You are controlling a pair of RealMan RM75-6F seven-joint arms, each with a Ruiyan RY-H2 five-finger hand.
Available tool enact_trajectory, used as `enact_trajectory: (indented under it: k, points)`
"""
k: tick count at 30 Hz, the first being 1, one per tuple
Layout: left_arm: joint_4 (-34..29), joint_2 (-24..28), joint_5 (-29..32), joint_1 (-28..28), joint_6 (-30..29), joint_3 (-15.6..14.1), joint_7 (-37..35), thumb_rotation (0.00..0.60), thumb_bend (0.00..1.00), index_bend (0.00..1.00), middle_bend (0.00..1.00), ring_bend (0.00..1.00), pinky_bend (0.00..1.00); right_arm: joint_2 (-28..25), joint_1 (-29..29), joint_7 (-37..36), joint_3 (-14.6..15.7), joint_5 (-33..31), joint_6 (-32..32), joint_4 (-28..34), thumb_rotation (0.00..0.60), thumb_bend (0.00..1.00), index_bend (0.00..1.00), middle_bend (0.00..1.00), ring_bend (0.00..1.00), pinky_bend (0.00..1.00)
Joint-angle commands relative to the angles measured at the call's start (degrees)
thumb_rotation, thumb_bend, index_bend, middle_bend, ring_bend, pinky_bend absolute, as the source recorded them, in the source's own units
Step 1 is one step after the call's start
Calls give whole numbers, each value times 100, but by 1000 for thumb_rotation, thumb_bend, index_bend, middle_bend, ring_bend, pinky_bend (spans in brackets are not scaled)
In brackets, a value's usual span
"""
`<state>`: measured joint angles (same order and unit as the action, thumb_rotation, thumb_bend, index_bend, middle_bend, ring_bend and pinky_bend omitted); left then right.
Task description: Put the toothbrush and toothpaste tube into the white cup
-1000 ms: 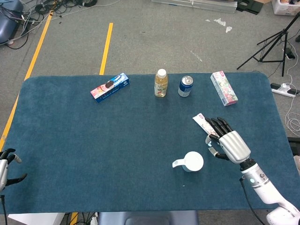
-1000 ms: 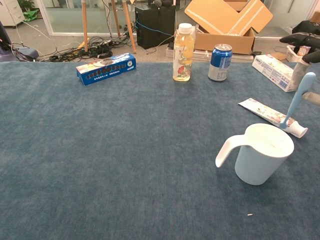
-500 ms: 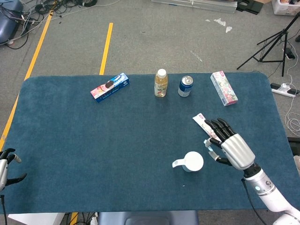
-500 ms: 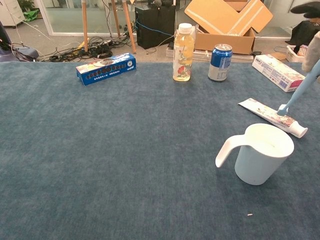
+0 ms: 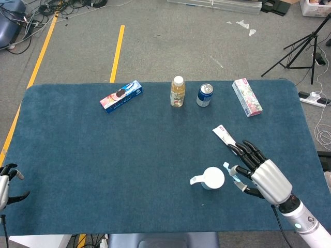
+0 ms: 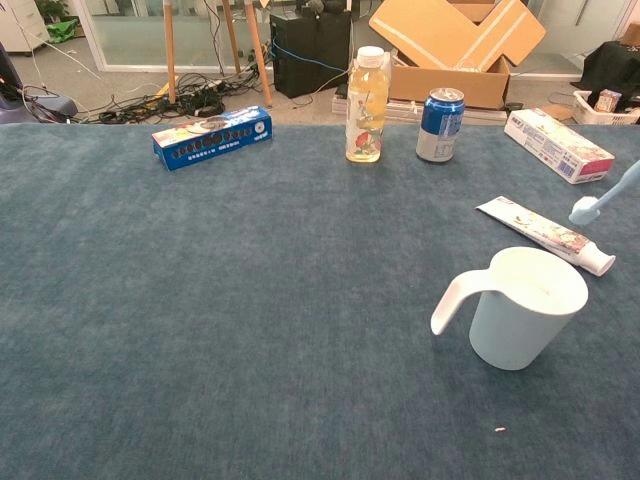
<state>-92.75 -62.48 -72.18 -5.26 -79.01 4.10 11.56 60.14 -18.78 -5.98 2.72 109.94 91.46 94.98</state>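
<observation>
The right hand point(image 5: 264, 174) has drawn back toward the lower right of the head view since the earlier frames, and it has lifted the toothbrush point(image 6: 606, 198) clear of the toothpaste tube point(image 6: 545, 234). In the chest view the brush head now hangs at the right edge of the frame, above the tube and to the upper right of the white cup point(image 6: 520, 306). The thumb and index finger pinch the toothbrush handle. The left hand point(image 5: 7, 182) sits at the lower left edge of the head view as before, fingers apart and holding nothing.

The tube lies flat on the blue surface point(image 5: 103, 155), just behind the cup. Along the far edge stand a biscuit box point(image 5: 121, 96), a juice bottle point(image 5: 177, 91), a soda can point(image 5: 205, 95) and a pink box point(image 5: 246, 97). Beyond, the grey floor point(image 5: 170, 36) carries a yellow line point(image 5: 117, 51), cables and a tripod point(image 5: 302, 44).
</observation>
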Motion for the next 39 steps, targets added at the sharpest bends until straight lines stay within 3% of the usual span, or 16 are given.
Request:
enact_trajectory:
  k: [1, 20, 39]
  points:
    - [-3, -2, 4, -3, 1, 1, 8, 600, 0, 468, 250, 246, 305, -32, 22, -9, 59, 103, -28, 31, 600, 311, 556, 36, 0, 61]
    - [-27, 38, -74, 26, -63, -11, -99, 600, 0, 468, 250, 246, 306, 344, -197, 43, 80, 207, -654, -44, 600, 311, 556, 37, 0, 61]
    - [-19, 58, -81, 27, -52, -7, -163, 600, 0, 468, 250, 246, 305, 1059, -452, -405, 51, -225, -1217, -868, 600, 302, 550, 37, 0, 61]
